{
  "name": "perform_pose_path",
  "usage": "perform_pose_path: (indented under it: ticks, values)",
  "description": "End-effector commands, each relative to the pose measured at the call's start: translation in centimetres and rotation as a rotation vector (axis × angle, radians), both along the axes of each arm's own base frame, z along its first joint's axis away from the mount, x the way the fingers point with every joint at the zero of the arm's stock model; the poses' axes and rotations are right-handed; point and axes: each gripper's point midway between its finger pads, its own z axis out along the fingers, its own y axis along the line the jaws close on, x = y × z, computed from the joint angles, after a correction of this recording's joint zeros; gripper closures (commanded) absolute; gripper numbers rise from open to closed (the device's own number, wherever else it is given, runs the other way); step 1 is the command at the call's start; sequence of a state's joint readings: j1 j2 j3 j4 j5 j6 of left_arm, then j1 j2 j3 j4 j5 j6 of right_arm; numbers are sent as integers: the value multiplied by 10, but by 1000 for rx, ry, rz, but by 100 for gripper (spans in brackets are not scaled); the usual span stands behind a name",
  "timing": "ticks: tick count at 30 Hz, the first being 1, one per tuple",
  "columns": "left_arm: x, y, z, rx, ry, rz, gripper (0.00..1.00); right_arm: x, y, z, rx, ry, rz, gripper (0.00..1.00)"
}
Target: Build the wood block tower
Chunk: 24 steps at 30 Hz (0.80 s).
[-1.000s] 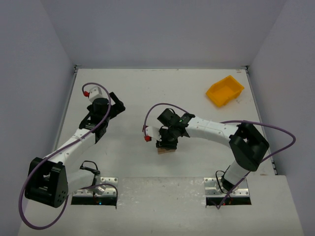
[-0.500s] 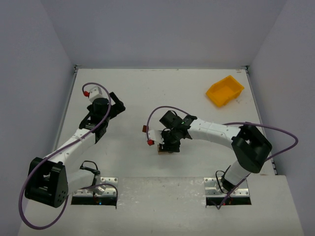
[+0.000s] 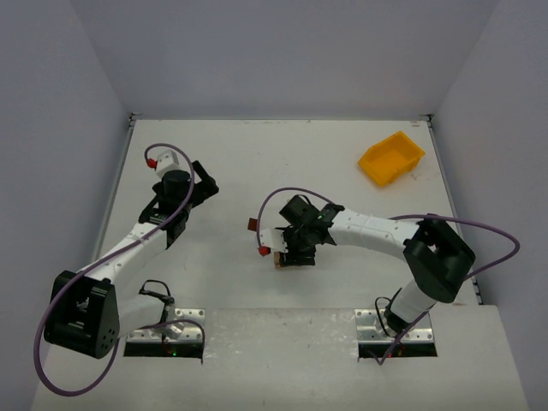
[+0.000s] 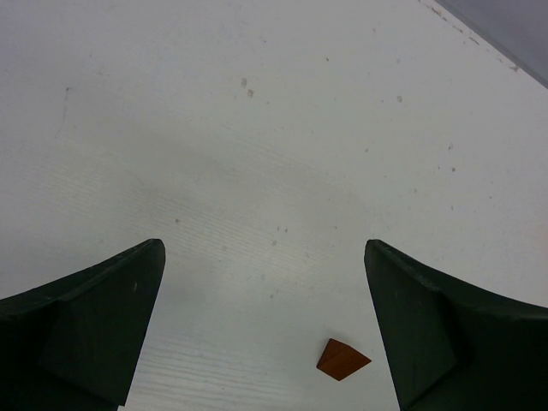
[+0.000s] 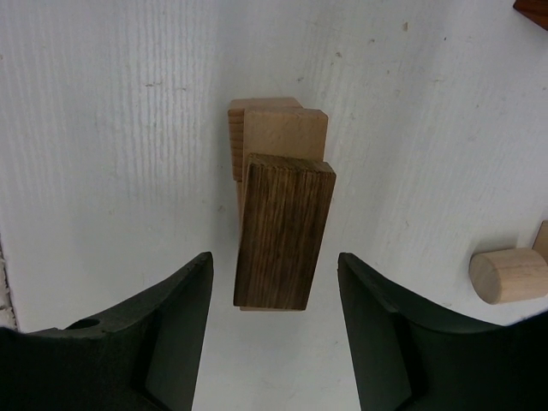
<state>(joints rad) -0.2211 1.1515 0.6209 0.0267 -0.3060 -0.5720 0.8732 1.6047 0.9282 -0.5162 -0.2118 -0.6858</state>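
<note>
In the right wrist view a dark brown oblong block [image 5: 282, 235] lies on top of a stack of pale wooden blocks [image 5: 284, 133], the wood block tower. My right gripper [image 5: 274, 261] straddles it, open, with a gap between each finger and the dark block. From above, the tower [image 3: 282, 264] shows just under the right gripper [image 3: 289, 255]. My left gripper [image 3: 204, 178] is far off at the left, open and empty [image 4: 264, 248]. A small reddish-brown block [image 4: 342, 359] lies on the table below it, near the right finger.
A pale wooden cylinder [image 5: 507, 276] lies on the table to the right of the tower. A yellow bin [image 3: 390, 157] sits at the back right. The table's walls stand at the back and along both sides.
My right gripper's jaws have spread apart and let go of the dark block, which stays on the stack. The left arm has hardly moved.
</note>
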Motion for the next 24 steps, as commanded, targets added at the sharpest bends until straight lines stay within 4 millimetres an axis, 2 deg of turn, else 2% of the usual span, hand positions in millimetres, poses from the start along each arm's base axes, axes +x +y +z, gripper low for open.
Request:
perform_pose_path:
  ticks: [1,24]
  values:
    - [15,-1,28,-9,-87,-5,0,9,7,8,36,-65,16,39]
    - [16,-3,28,-10,-86,-14,0,16,1,11,21,-119,27,39]
